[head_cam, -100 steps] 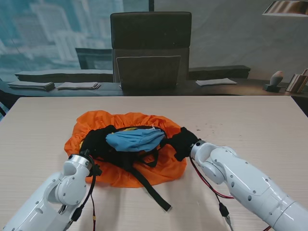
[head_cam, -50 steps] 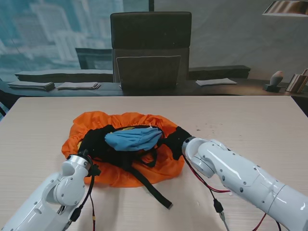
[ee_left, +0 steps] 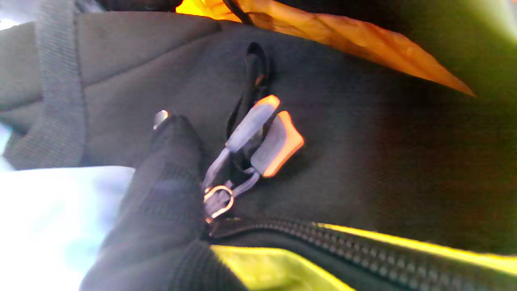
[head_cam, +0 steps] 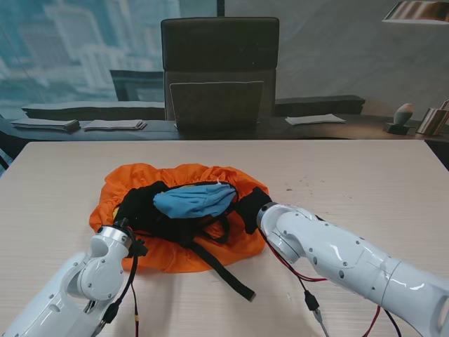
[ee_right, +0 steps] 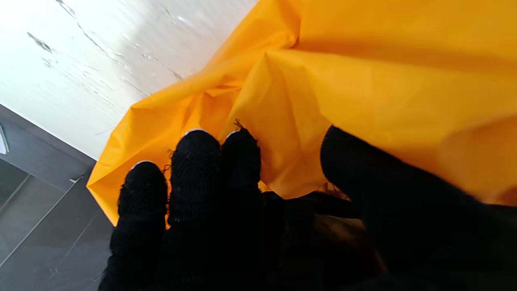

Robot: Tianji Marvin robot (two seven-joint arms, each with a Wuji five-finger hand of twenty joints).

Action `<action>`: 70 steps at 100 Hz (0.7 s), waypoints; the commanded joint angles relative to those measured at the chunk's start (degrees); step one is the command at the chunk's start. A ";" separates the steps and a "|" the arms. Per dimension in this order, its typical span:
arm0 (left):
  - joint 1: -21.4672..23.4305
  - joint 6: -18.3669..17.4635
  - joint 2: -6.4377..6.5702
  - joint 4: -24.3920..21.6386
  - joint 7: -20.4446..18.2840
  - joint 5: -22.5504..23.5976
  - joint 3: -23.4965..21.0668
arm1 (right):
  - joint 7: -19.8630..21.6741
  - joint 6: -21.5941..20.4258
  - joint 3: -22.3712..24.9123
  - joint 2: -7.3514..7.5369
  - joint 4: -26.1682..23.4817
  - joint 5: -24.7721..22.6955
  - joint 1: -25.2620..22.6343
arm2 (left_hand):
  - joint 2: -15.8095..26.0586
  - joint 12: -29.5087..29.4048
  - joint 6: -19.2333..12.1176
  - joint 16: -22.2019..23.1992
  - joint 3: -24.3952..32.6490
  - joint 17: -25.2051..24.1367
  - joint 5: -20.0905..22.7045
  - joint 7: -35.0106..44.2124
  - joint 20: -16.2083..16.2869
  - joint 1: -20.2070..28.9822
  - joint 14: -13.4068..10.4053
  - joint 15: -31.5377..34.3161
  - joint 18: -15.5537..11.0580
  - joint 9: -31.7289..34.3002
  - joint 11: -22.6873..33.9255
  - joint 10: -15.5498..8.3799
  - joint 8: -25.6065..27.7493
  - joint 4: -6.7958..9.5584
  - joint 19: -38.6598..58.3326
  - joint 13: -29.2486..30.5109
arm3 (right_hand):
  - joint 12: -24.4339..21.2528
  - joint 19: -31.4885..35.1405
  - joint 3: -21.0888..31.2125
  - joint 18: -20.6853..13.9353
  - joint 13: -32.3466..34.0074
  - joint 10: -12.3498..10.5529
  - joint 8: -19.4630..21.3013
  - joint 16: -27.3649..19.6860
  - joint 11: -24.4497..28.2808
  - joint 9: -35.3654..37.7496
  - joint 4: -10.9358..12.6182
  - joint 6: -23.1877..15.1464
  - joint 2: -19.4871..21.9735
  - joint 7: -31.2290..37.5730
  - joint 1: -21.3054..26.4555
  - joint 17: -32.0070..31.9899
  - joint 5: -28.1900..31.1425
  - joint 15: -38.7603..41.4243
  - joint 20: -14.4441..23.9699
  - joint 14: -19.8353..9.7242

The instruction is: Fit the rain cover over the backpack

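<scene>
The backpack (head_cam: 184, 210) lies face-down near the middle of the table (head_cam: 365, 175), straps uppermost, and serves as the reference for all positions. The orange rain cover (head_cam: 175, 175) lies beneath and around the backpack, with its gathered edge showing on the far side, on both flanks and on the near side. A light blue panel (head_cam: 193, 201) sits on top of the backpack, and one black strap (head_cam: 223, 274) trails from the backpack toward me across the table. The right hand (head_cam: 251, 209) is at the backpack's right flank; the right wrist view shows its fingers (ee_right: 194, 161) and thumb closed on a fold of the rain cover, so this hand grips the cover edge. The left hand (head_cam: 133, 214) is at the backpack's left flank; the left wrist view shows one finger (ee_left: 169, 161) lying against black fabric just beside the zipper pulls (ee_left: 262, 137), but whether it grips anything cannot be determined. Step in hand, by assessment: drawing the cover's elastic edge up over the right flank. The next move likely requires lifting that edge clear of the backpack's side and carrying it inward over the panel, while the left hand restrains the backpack against sliding.
</scene>
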 commanded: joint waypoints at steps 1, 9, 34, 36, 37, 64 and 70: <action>0.00 -0.50 -0.45 -0.90 -0.68 -0.12 0.02 | -0.09 0.88 -0.28 -0.97 0.50 -0.35 0.19 | 9.74 0.19 -2.77 0.35 2.42 -0.60 0.58 7.97 1.16 4.86 0.14 1.90 -1.69 2.22 2.63 -3.12 4.30 2.09 2.32 0.20 | -0.68 2.25 -0.39 0.57 2.92 -0.48 -0.92 -0.32 1.35 2.02 2.08 -0.61 -0.72 0.16 -1.16 0.62 -2.51 1.69 -0.44 0.58; -0.01 -0.47 -0.41 -0.89 -0.76 0.08 0.03 | 0.28 2.54 -1.63 -1.25 0.58 -0.02 0.91 | 9.76 0.11 -2.81 0.34 2.42 -0.66 0.57 7.94 1.15 4.86 0.16 1.87 -1.73 2.20 2.63 -3.04 4.33 2.09 2.29 0.17 | -1.15 3.05 -0.41 0.58 5.22 -1.14 -0.66 -0.65 1.21 4.14 1.90 1.57 -0.92 0.95 -1.30 2.61 -2.87 1.89 -0.65 0.61; 0.15 -0.83 -0.35 -0.91 -0.66 0.55 -0.17 | 1.80 8.06 -4.95 -1.95 0.56 0.74 2.41 | 9.77 -0.03 -2.92 0.32 2.37 -0.73 0.62 7.88 1.16 4.84 0.05 1.82 -1.90 2.20 2.69 -3.15 4.47 2.09 2.32 0.16 | -3.24 4.57 -3.06 1.18 7.50 -1.47 -0.20 -1.80 1.09 6.11 1.05 15.42 -2.44 4.12 -3.48 4.16 -2.99 2.12 -2.65 1.61; 0.16 -0.84 -0.34 -0.91 -0.64 0.61 -0.19 | 2.05 8.29 -5.16 -1.97 0.57 0.92 2.54 | 9.80 -0.05 -2.92 0.32 2.36 -0.73 0.63 7.87 1.17 4.82 0.07 1.82 -1.90 2.19 2.68 -3.12 4.48 2.09 2.33 0.17 | -3.21 4.64 -3.06 1.27 7.48 -1.30 0.48 -1.78 1.22 6.15 1.03 15.46 -2.50 5.62 -3.57 4.04 -2.73 2.21 -2.71 1.73; 0.16 -0.84 -0.33 -0.90 -0.63 0.66 -0.19 | 2.19 8.36 -5.28 -1.98 0.57 1.00 2.63 | 9.76 -0.05 -2.92 0.32 2.36 -0.74 0.63 7.87 1.17 4.85 0.07 1.82 -1.90 2.23 2.70 -3.10 4.48 2.10 2.33 0.17 | -3.20 4.62 -3.08 1.32 7.40 -1.22 0.79 -1.77 1.25 6.11 1.02 15.35 -2.57 6.34 -3.60 3.87 -2.01 2.24 -2.74 1.79; 0.01 -0.88 -0.25 -0.70 -0.73 1.10 -0.13 | 5.20 7.69 -6.29 -1.13 0.30 1.32 3.79 | 9.58 -0.25 -3.12 0.17 2.41 -0.84 0.88 7.67 1.15 4.75 0.04 1.57 -2.18 2.33 2.31 -3.07 4.41 2.16 2.30 0.20 | -1.31 3.10 -2.87 2.41 6.35 -1.11 7.48 -0.99 1.27 5.34 0.17 10.36 -4.09 9.24 -6.33 2.72 18.29 1.27 -3.28 0.51; -0.08 -0.89 -0.24 -0.62 -0.85 1.03 -0.06 | 5.22 6.88 -5.79 -0.89 0.29 1.13 3.57 | 9.50 -0.01 -3.12 0.15 2.42 -0.83 0.89 7.65 1.15 4.67 -0.02 1.54 -2.22 2.76 2.43 -5.03 4.44 2.19 2.30 0.25 | -0.99 2.79 -1.85 2.31 5.98 -1.38 11.05 -0.93 1.27 5.09 0.05 7.62 -5.09 12.44 -6.38 2.54 23.09 1.00 -3.39 -0.04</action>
